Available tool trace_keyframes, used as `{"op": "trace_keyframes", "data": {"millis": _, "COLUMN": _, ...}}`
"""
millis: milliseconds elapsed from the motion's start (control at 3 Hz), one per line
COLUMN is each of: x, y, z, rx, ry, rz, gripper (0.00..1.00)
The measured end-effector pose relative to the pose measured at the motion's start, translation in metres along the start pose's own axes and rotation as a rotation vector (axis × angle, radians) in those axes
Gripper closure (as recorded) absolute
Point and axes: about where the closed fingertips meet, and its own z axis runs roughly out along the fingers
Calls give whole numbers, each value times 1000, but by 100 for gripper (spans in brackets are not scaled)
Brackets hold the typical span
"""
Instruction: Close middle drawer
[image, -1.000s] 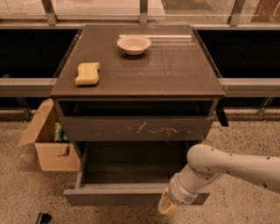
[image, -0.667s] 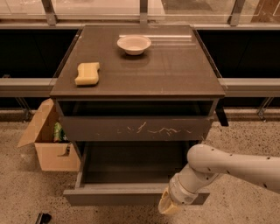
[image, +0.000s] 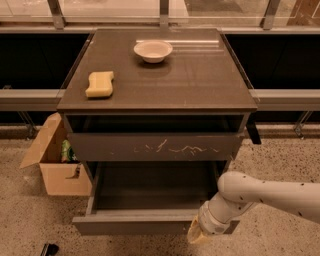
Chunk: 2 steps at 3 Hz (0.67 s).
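**Middle drawer pulled far out, my gripper at its front**

The desk (image: 200, 85) has a flat, smooth brown-grey top with a dull sheen. Toward the back of that top sits a round, shallow, pale bowl (image: 153, 51). Near the left edge lies a yellow sponge (image: 100, 84), a soft block with a waisted outline.

Just under the desk top, the upper drawer (image: 150, 146) stands slightly out. Its dark front is streaked with white scratches.

Below it, the middle drawer (image: 130, 226) is drawn well out from the desk body. It is wide and shallow, with a plain front without a handle, and its dark inside lies open to view.

My gripper (image: 196, 234) is at the right part of that drawer front, low at the desk's foot. Its pale yellowish tip is against or just before the panel; I cannot tell which. I also cannot tell how far it is open, and I see nothing held in it. My arm (image: 260, 195), smooth, white and rounded, reaches in from the desk's right.

To the left of the desk, an open cardboard box (image: 57, 175) stands on the speckled stone floor (image: 280, 160).

Against the view a second ago, only my arm has shifted. The drawer is just as far out, and my gripper is slightly lower and further right.
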Motion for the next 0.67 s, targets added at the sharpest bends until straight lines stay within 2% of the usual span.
{"op": "trace_keyframes", "data": {"millis": 333, "x": 13, "y": -10, "z": 9, "rx": 19, "ry": 14, "rz": -1, "gripper": 100}}
{"op": "trace_keyframes", "data": {"millis": 667, "x": 25, "y": -22, "z": 19, "rx": 29, "ry": 23, "rz": 16, "gripper": 83}}
